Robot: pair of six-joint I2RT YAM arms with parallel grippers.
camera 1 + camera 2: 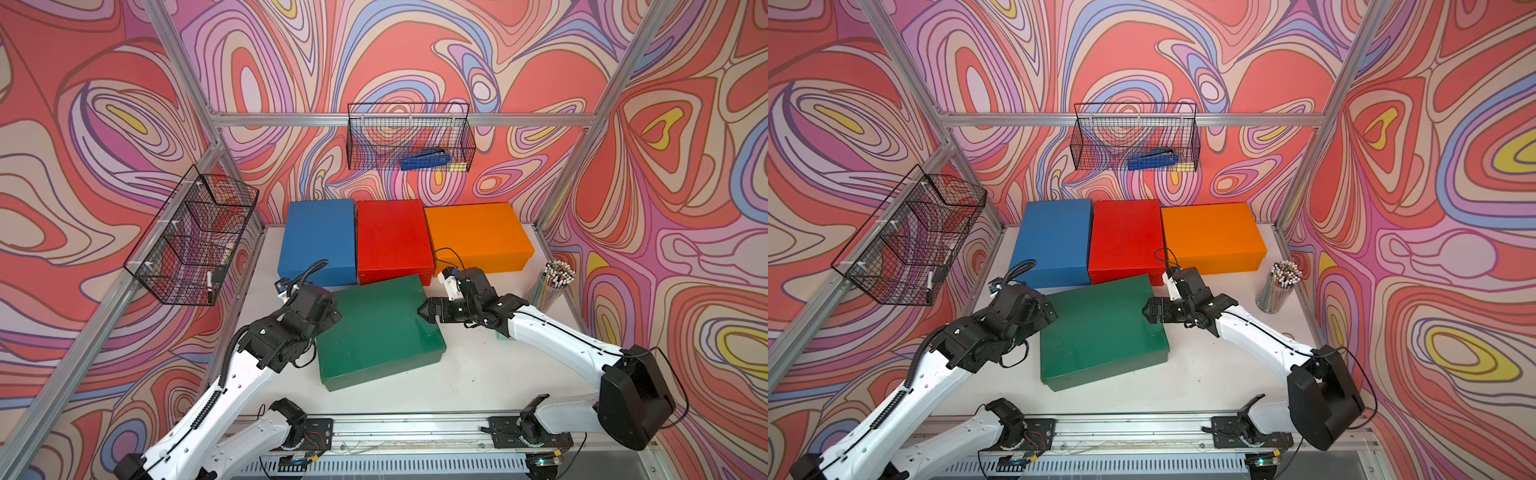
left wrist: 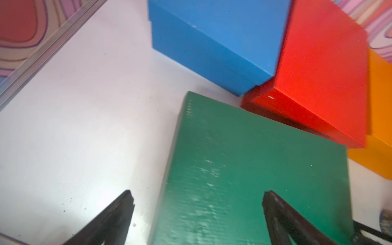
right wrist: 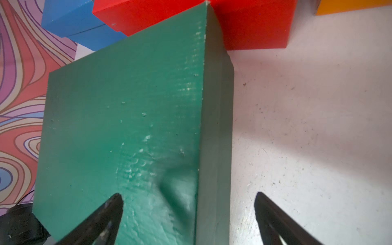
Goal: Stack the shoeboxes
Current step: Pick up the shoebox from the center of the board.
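- Green box (image 1: 378,328) lies flat on the white table (image 1: 478,374), nearest the arms' bases. It is turned askew to the other three boxes, and nothing sits on it.
- Left gripper (image 2: 197,192) hangs at the green box's left edge with its jaws spread wide. In its wrist view one finger (image 2: 114,216) is over bare table and the other over the lid, pinching nothing.
- Right gripper (image 3: 188,194) hangs at the green box's right edge, jaws likewise spread. One finger is over the lid and one over the table, and it holds nothing.
- The green box's far right corner comes just beside the front of the red box (image 1: 392,241); whether they touch cannot be told.
- Against the back wall three boxes stand in a row on the table: blue box (image 1: 318,241) on the left, red in the middle, orange box (image 1: 478,237) on the right and slightly angled. None is stacked.
- A cup (image 1: 555,282) of pencils stands at the table's right edge, near the orange box.
- Wire baskets hang on the left wall (image 1: 195,237) and the back wall (image 1: 409,137). The back one holds a blue stapler (image 1: 424,160).
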